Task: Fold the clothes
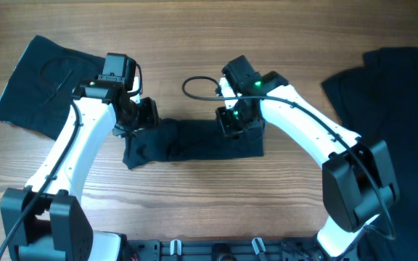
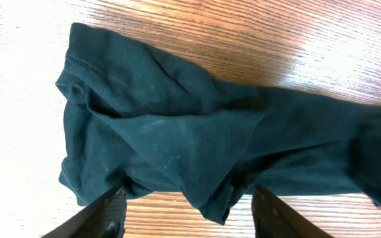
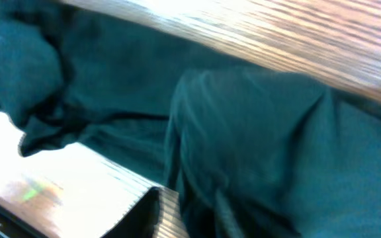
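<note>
A dark navy garment [image 1: 194, 143] lies bunched in a long strip on the middle of the table. My left gripper [image 1: 141, 116] is at its left end. In the left wrist view the left gripper [image 2: 189, 221] is open, its fingers apart over bare wood, with the crumpled garment [image 2: 177, 125] just beyond them and one fold hanging between. My right gripper [image 1: 234, 120] is on the strip's right part. In the blurred right wrist view one finger [image 3: 156, 213] shows and the cloth [image 3: 263, 145] covers the other; it is part open and opening.
A folded dark garment [image 1: 41, 85] lies at the far left. A pile of dark clothes [image 1: 390, 94] covers the right side of the table. A black cable [image 1: 194, 88] loops behind the right wrist. The wooden table [image 1: 194, 43] runs to the front edge below.
</note>
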Motion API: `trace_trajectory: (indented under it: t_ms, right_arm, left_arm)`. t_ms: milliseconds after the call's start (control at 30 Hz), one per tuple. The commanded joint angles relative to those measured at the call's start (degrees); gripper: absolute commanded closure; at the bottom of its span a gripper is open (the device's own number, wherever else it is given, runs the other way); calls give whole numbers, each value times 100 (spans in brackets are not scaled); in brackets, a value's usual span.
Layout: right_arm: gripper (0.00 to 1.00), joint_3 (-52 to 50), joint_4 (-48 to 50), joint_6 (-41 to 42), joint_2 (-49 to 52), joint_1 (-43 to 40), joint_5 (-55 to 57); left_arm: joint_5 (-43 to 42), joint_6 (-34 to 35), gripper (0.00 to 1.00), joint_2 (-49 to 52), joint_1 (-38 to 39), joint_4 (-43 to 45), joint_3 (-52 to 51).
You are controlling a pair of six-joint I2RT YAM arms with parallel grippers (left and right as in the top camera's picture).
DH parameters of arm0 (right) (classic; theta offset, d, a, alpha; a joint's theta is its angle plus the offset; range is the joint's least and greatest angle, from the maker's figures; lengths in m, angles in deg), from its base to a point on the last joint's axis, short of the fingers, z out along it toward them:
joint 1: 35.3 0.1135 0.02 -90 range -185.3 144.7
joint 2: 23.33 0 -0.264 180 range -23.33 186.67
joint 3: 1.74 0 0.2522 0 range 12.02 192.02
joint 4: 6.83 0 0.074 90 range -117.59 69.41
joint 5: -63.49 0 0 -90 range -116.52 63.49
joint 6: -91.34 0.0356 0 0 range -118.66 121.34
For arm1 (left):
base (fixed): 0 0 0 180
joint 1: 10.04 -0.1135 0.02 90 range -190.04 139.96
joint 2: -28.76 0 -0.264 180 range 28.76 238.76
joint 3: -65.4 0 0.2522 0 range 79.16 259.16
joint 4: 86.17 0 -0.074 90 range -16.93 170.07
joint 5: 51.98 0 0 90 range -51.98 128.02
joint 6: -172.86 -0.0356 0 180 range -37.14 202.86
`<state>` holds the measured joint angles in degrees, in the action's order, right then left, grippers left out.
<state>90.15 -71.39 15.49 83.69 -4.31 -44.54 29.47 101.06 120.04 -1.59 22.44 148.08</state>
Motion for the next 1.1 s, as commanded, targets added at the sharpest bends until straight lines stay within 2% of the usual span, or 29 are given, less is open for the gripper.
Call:
trace_trajectory:
  t_ms: [0,133,200,267,433,767,800,867,900,933,967,1000,1033,1067]
  right_arm:
    - [51,24,225,-249,-48,131,-708]
    - [49,42,107,-299,-85,-20,-50]
    - [48,42,-59,205,-199,-199,660]
    - [46,42,-229,446,-385,-398,1220]
    - [44,42,-424,404,-695,-772,1421]
    - [44,39,-691,404,-697,-890,1467]
    - [43,39,-695,404,-697,-894,1467]
    - [43,39,-713,407,-697,-896,1467]
    - [44,39,-730,407,-697,-901,1467]
    - [43,39,-745,404,-697,-898,1467]
    - [44,39,-767,404,-697,-907,1471]
    - [44,39,-780,411,-697,-927,1506]
    - [44,42,-800,461,-697,-964,1617]
    - [44,42,-833,533,-706,-1016,1729]
  left_arm:
    - [-83,50,37,-52,-22,-7,76]
    - [-81,48,31,-52,-22,-7,72]
    - [-76,46,23,-39,-22,-4,35]
    - [129,48,20,39,-22,2,-46]
    - [472,28,11,538,-52,485,-481]
    - [841,52,10,1644,-260,863,-599]
    - [817,52,11,1729,-260,935,-599]
    - [798,52,20,1869,-247,1036,-599]
    - [793,52,28,1910,-245,1049,-599]
    - [748,50,41,1926,-245,1047,-599]
    - [691,48,61,1923,-245,1043,-599]
    - [693,46,71,1908,-256,1045,-597]
    - [693,26,76,1891,-289,1029,-581]
    - [734,24,77,1860,-348,964,-540]
